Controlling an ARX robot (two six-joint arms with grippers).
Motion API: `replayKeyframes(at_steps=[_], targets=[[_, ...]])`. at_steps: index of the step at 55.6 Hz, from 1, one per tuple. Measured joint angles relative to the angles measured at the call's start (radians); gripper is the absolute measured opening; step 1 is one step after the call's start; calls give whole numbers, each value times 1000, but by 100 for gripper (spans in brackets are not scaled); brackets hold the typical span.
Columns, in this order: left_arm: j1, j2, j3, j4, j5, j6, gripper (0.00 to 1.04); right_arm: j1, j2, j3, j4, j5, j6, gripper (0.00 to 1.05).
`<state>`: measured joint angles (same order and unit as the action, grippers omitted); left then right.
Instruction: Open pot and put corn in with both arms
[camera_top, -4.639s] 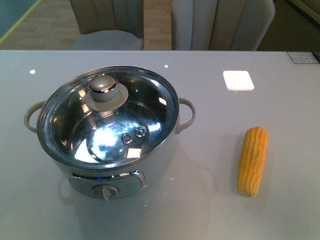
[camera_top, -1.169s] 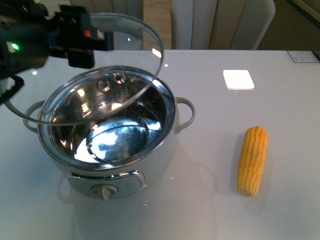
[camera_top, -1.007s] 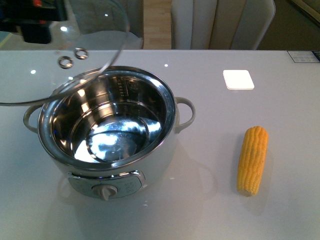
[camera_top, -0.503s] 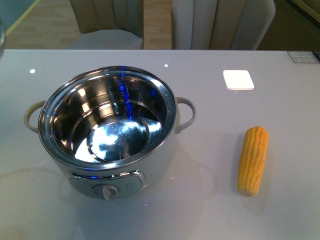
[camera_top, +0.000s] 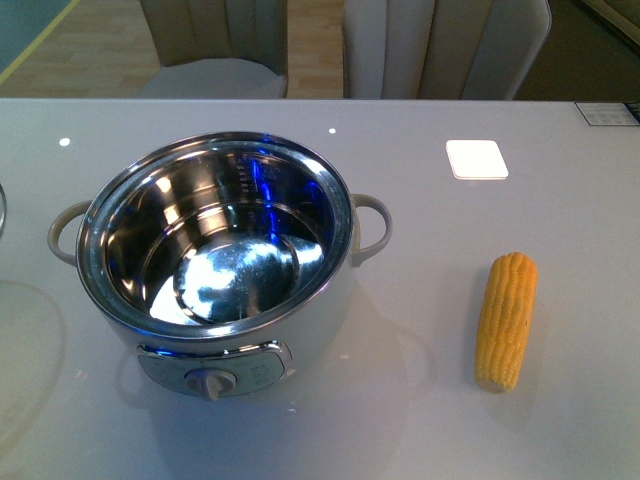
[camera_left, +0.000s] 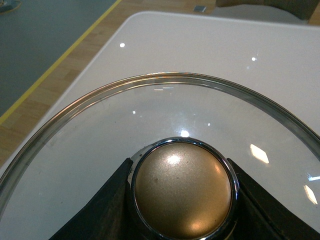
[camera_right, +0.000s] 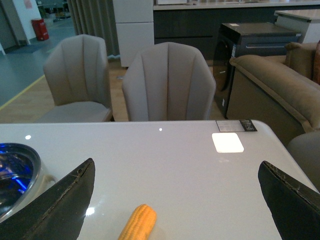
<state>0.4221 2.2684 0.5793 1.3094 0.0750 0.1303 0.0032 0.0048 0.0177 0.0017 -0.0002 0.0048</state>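
Note:
The pot (camera_top: 322, 325) stands open at the table's left, its steel inner bowl empty; its rim also shows in the right wrist view (camera_right: 22, 170). The corn (camera_top: 505, 320) lies on the table to the pot's right. My left gripper (camera_left: 181, 192) is shut on the pot lid's gold knob (camera_left: 182, 187) and holds the glass lid (camera_left: 165, 80) over the table's left edge; only a sliver of the lid shows in the front view. My right gripper (camera_right: 180, 200) is open above the table, with the corn (camera_right: 137, 222) just below and between its fingers (camera_right: 75, 195). Neither arm shows in the front view.
A white square pad (camera_top: 477, 159) lies on the table behind the corn. Two grey chairs (camera_top: 440, 45) stand behind the far edge. The table's rounded left corner (camera_left: 135, 20) and the floor beyond it show in the left wrist view.
The left gripper lifted the lid off the pot and carried it left, almost out of the front view. The pot now stands open. The corn has not moved.

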Motion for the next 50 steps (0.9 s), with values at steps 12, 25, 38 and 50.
replayKeyframes(at_steps=[12, 25, 38, 50], targets=[[22, 116, 102, -34, -4, 0, 45, 0, 0, 0, 0, 0, 0, 96], [33, 195, 180, -56, 1, -1, 45, 0, 0, 0, 0, 0, 0, 96], [34, 268, 190, -22, 1, -4, 45, 0, 0, 0, 0, 0, 0, 96], [35, 298, 190, 18, 1, -11, 45, 0, 0, 0, 0, 0, 0, 96]])
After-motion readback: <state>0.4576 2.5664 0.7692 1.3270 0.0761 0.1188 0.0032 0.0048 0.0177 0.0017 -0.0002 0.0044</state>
